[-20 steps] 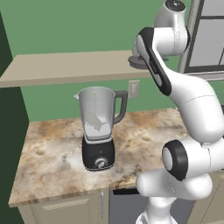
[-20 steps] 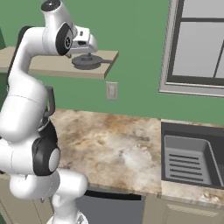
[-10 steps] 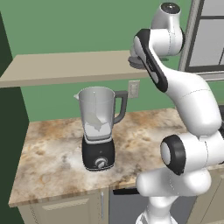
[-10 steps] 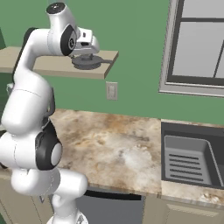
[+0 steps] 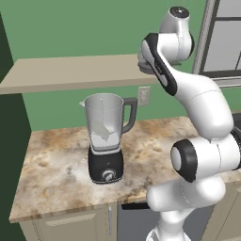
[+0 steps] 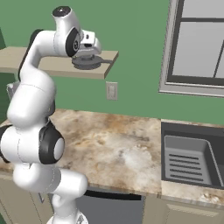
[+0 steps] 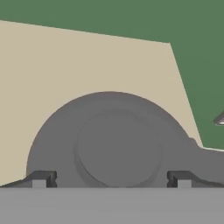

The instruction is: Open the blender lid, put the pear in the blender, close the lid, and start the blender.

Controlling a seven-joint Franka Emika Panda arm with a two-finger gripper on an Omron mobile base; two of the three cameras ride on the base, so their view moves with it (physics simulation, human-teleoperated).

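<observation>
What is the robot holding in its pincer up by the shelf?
Nothing. The pincer is open, its two tips standing either side of the blender lid, which lies flat on the shelf.

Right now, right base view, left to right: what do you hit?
Robot arm → blender lid on the shelf → wall outlet → window above the sink.

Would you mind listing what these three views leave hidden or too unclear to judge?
- Pear: something pale sits inside the blender jar in the left base view, too indistinct to identify.
- Blender lid: hand view cuts off its lower part, so contact with the fingertips is unclear.
- Gripper: in the right base view, the hand hides whether it touches the lid on the shelf.
</observation>
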